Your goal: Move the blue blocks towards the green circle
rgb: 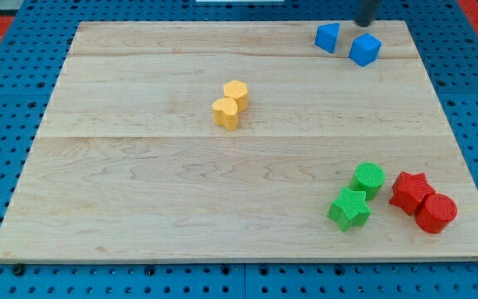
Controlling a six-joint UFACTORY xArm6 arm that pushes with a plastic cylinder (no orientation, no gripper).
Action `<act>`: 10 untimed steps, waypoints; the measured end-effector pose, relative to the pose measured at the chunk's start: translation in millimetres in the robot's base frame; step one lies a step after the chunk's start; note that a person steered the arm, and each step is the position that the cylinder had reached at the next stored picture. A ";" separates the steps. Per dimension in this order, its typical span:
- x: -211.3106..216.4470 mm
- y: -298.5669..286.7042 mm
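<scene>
My tip (363, 22), a bare rod end with nothing to open or grasp, sits at the view's top right edge of the wooden board (139, 208), just above the blue cube (365, 50) and right of the other blue block (328, 37); whether it touches either cannot be told. The green circle (369, 178) lies well apart at the view's bottom right, beside the green star (349, 208), with the red star (410, 191) and red cylinder (436, 213) to their right; the two yellow blocks (231, 105) touch near the centre; nothing here serves as a container.
</scene>
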State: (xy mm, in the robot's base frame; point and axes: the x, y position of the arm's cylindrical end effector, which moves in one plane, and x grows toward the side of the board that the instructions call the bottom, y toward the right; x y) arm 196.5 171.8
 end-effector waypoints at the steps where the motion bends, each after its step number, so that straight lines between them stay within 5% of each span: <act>1: 52.5 -55.9; 2: 114.5 -76.2; 4: 67.2 -123.7; 5: 61.0 -56.9; 7: 150.6 11.1; 10: 167.1 52.3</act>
State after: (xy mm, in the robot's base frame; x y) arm 363.5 224.1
